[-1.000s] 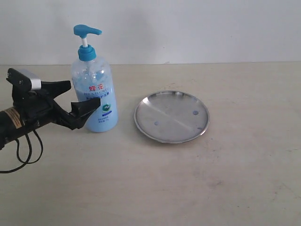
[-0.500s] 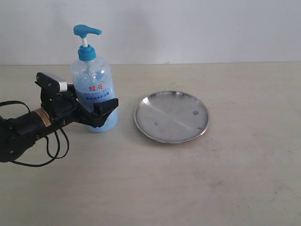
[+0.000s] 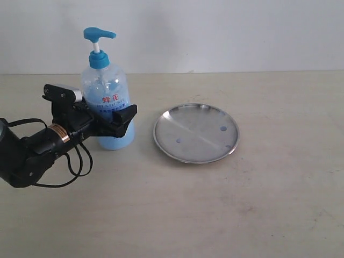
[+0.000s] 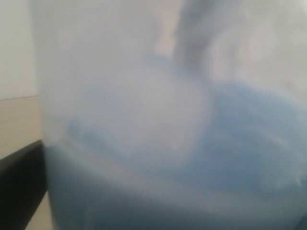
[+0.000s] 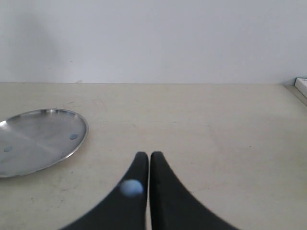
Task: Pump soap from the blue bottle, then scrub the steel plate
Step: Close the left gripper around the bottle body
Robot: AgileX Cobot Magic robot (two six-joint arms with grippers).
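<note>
Left end effector (image 3: 114,119): released, jaws spread wide. They straddle the lower body of the tall clear plastic pump bottle with the bright blue pump head (image 3: 105,86). One black jaw crosses in front of the label and the other is hidden behind, so you cannot tell from here whether either touches.

- The bottle stands upright on the pale bench (image 3: 215,215), long axis vertical, and fills the left wrist view. Light-blue soap (image 3: 119,141) shows in its lower part.
- The blue pump head (image 3: 99,35) sits well above your jaws, nozzle pointing toward the plate's side. My read is that the left arm steadies the bottle and the press must come from above.
- The round shiny steel plate with a few dark spots (image 3: 196,131) lies flat just beside the bottle, apart from it.
- Right end effector (image 5: 148,155): clenched and empty, out of the exterior view, with the plate off to one side of it.
- Nothing stands between bottle and plate.
</note>
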